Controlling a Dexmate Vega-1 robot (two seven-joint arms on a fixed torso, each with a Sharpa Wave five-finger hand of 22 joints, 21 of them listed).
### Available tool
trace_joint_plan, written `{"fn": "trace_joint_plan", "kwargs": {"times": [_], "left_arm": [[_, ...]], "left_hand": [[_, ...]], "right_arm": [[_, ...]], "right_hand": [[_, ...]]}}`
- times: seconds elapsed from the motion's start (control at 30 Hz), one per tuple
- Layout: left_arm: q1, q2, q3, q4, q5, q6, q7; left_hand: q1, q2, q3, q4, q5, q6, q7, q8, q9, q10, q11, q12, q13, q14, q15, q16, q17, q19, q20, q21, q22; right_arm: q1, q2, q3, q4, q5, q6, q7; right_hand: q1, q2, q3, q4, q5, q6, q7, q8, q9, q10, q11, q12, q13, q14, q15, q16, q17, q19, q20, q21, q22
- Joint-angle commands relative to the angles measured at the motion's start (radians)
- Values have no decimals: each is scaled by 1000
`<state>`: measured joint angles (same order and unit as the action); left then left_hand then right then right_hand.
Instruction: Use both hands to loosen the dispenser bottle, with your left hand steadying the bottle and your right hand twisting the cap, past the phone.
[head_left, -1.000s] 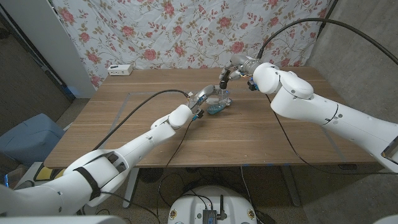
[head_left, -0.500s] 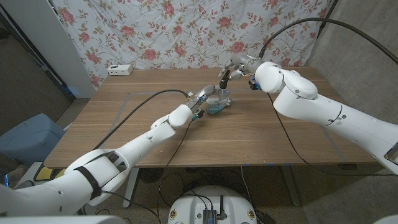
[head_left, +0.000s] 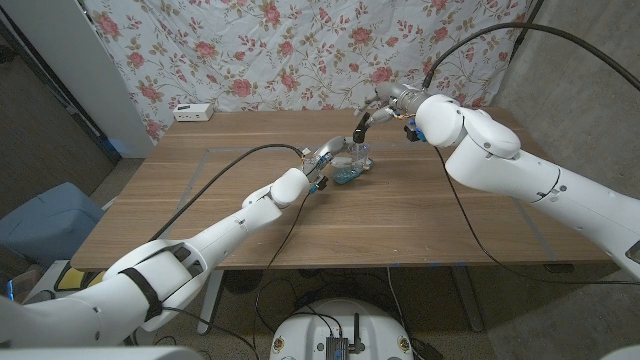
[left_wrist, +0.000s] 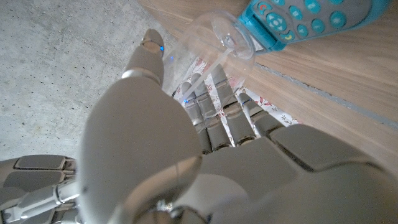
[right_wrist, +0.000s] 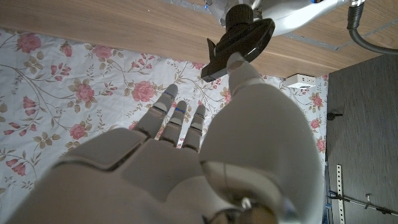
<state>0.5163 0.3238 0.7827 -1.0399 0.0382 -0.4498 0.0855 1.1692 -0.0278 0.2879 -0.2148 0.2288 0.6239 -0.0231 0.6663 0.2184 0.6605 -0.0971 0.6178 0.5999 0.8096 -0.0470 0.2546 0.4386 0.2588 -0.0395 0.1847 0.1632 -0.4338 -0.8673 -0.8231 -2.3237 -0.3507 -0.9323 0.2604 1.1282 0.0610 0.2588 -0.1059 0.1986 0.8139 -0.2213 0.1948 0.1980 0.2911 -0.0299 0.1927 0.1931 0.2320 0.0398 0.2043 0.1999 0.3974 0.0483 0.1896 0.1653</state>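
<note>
Head view: dispenser bottle (head_left: 357, 160) stands mid-desk (head_left: 200, 215), by the teal phone (head_left: 345, 177).
Left hand (head_left: 328, 155): fingers wrapped around the bottle, steadying.
Right hand (head_left: 372, 112): fingers spread, thumb touching the black cap (right_wrist: 239, 38).
Left to do: grip, twist.

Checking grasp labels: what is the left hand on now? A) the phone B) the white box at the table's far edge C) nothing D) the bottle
D: the left hand wraps the clear bottle, and the wrist view shows its fingers around the body.
</note>
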Motion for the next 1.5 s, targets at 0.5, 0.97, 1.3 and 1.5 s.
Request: {"fn": "trace_joint_plan", "kwargs": {"times": [0.5,0.97,1.3,1.5], "left_arm": [[6,5,-3,-21,20,21,33],[19,15,-3,-55,28,43,41],[24,20,-3,-68,41,51,54],[24,20,-3,-67,49,50,65]], "left_hand": [[19,130,64,57,-1,36,-9,3,1,34,-35,3,4,51,-129,-4,3,4,-63,-2,1],[16,131,64,59,-1,36,-11,3,1,34,-36,2,3,52,-128,-7,4,3,-64,-2,1],[14,131,64,59,-1,35,-9,3,0,34,-35,3,3,52,-129,-8,5,3,-63,-2,1],[14,133,64,60,0,33,-9,2,0,32,-34,2,3,51,-129,-8,7,2,-62,-2,1]], "right_arm": [[-54,-4,39,-59,26,-56,-98],[-21,-8,-2,-79,47,-136,-96],[90,12,-126,-92,35,-285,-84],[160,28,-207,-98,44,-385,-109]], "right_hand": [[-249,-61,-84,71,-22,-54,66,0,11,35,71,13,5,40,17,10,-2,54,14,10,4],[-423,-89,-138,122,-19,-146,215,-3,26,4,138,0,8,24,91,-3,-1,44,54,-2,4],[-532,-91,-169,161,-12,-168,279,8,40,-16,184,0,9,18,145,-2,2,43,93,-2,3],[-554,-97,-176,165,-8,-158,297,16,43,-15,201,3,9,26,163,0,0,49,113,0,3]]}}
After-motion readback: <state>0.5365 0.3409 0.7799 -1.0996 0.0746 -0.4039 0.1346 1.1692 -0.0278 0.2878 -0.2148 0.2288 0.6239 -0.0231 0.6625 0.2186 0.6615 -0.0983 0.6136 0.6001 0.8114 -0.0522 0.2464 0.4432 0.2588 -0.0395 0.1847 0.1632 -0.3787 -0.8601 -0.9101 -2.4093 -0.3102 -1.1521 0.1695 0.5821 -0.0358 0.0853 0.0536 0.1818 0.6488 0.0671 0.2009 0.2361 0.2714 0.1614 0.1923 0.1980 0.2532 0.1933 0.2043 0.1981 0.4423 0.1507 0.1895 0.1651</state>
